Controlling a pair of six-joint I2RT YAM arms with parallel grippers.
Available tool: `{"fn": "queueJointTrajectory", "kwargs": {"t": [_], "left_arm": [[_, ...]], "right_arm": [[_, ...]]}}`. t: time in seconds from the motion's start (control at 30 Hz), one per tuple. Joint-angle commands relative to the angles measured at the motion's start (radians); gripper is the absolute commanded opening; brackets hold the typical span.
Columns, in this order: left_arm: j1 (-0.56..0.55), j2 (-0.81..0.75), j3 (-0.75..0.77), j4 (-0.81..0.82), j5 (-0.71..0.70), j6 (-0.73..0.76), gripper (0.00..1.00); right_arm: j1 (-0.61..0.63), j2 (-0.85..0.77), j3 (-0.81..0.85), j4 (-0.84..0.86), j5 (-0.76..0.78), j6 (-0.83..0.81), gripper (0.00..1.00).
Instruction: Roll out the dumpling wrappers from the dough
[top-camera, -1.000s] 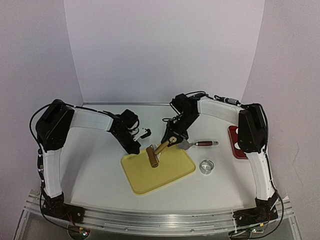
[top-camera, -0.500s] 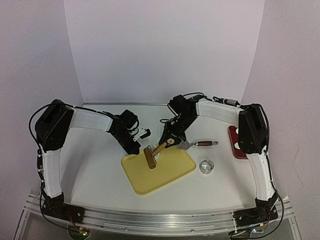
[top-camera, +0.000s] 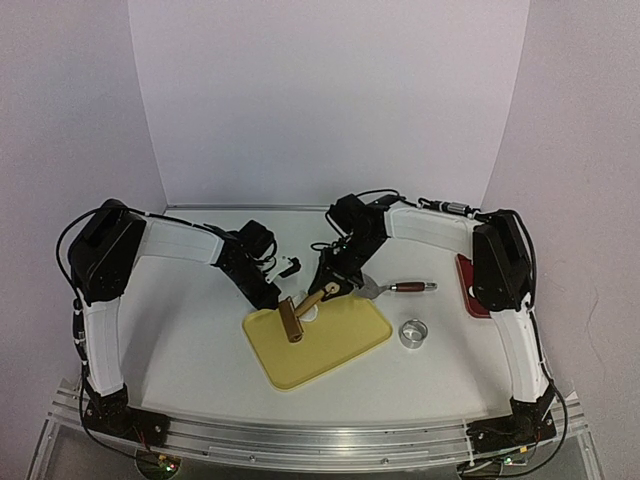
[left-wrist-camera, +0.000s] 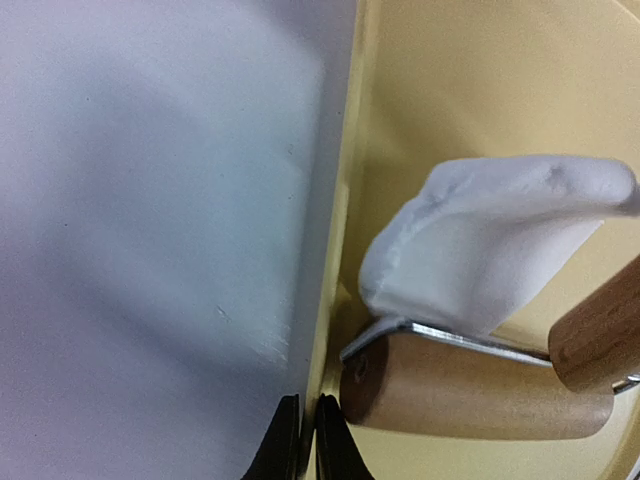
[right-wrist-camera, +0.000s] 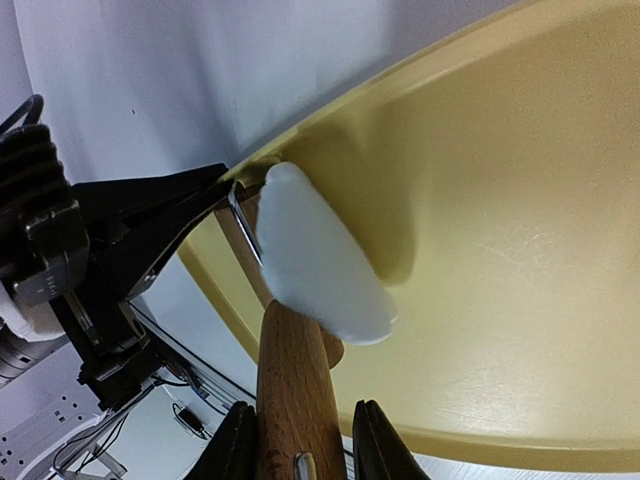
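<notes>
Two arms are working at the tray (top-camera: 335, 348).

Top view: the right gripper (top-camera: 335, 283) is clamping the rolling pin (top-camera: 292, 321) by its handle. The left gripper (top-camera: 270, 298) is sitting closed at the tray's far left corner. The barrel is lying roughly near-to-far, with the handle angling back toward the right arm. The dough (top-camera: 311, 311) is showing white just on the handle side of the barrel.

Left wrist view: the fingers (left-wrist-camera: 285, 445) are apparently pinching the tray's rim. The dough is lying beyond the barrel, touching the metal fork (left-wrist-camera: 450, 335), one edge lifting.

Right wrist view: the dough is sitting over the fork. No round wrappers are showing in this view. Judgement: the right arm, being nearer, is likely needing to pull the barrel back over the dough.
</notes>
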Motion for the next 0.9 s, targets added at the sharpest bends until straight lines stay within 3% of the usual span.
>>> {"fn": "queueJointTrajectory", "kwargs": {"t": [0.0,0.2,0.5,0.7,0.87], "left_arm": [[-0.015,0.000,-0.038,0.009,-0.008,-0.067,0.00],[-0.014,-0.008,-0.057,0.009,-0.001,-0.099,0.00],[-0.015,-0.053,-0.162,0.005,-0.038,-0.324,0.00],[-0.017,-0.152,-0.293,0.009,0.035,-0.516,0.00],[-0.021,-0.306,-0.404,0.057,0.194,-0.607,0.16]], "right_arm": [[0.045,0.178,-0.142,-0.327,0.399,0.010,0.00],[0.064,0.097,-0.149,-0.293,0.392,-0.035,0.00],[0.180,-0.173,-0.265,-0.225,0.116,-0.298,0.00],[0.191,-0.470,-0.391,-0.122,0.054,-0.239,0.00],[0.168,-0.582,-0.387,-0.056,0.084,-0.142,0.00]]}}
